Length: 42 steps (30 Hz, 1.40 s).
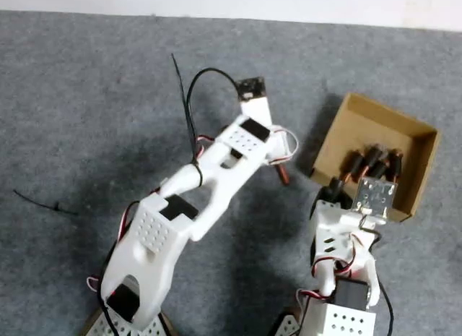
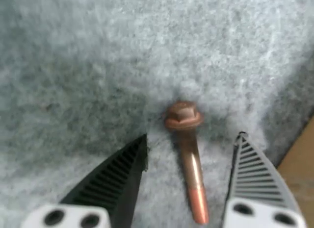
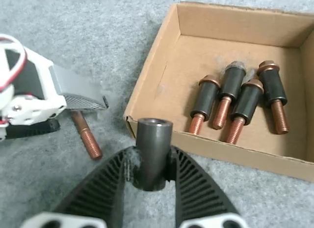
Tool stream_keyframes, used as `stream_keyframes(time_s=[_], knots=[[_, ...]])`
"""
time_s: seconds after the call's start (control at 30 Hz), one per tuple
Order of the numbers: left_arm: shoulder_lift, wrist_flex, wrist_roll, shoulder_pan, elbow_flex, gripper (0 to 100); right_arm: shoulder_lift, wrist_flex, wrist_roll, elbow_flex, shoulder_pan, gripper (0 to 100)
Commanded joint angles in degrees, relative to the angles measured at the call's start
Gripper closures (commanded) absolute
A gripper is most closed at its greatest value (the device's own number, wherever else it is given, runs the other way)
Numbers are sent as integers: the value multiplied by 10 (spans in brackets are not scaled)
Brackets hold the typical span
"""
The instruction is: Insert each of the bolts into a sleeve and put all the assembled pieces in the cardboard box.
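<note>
Bolt (image 2: 189, 159) flat, head away from tool (image 2: 192, 139)

Colour rundown: the desk (image 1: 86, 97) is covered in mottled grey felt, light and dark flecks all over. The loose bolt (image 2: 189, 159) is shiny copper, a bit redder at the threaded end. The left claw (image 2: 192, 136) is ribbed black on one side and ribbed grey on the other, white at the base. The right claw (image 3: 151, 157) is black with the same ribbing. The sleeve (image 3: 153, 135) is dark charcoal. The cardboard box (image 3: 152, 76) is plain tan, and the assembled pieces (image 3: 247, 105) are black with copper ends. The arms (image 1: 238, 144) are white with black patches.
</note>
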Motion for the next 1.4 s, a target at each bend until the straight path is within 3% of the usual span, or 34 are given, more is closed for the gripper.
stream_keyframes(time_s=[0.0,0.27,0.5,0.8,1.0,1.13,1.37], knots=[[-2,16,4,16,-10,734,-7,-24,5,-8,-3,994],[0,13,4,16,-10,740,-7,-34,5,-7,-3,994],[0,12,-14,16,-10,1000,-7,-36,5,2,-3,994],[-54,19,-113,21,2,996,-6,-56,5,5,-6,994],[-146,20,-122,-1,68,996,-6,-58,11,5,-77,994],[-219,18,-153,-15,124,996,-6,-92,57,29,-126,994],[-394,-121,-200,-17,327,996,-6,-160,107,70,-208,994]])
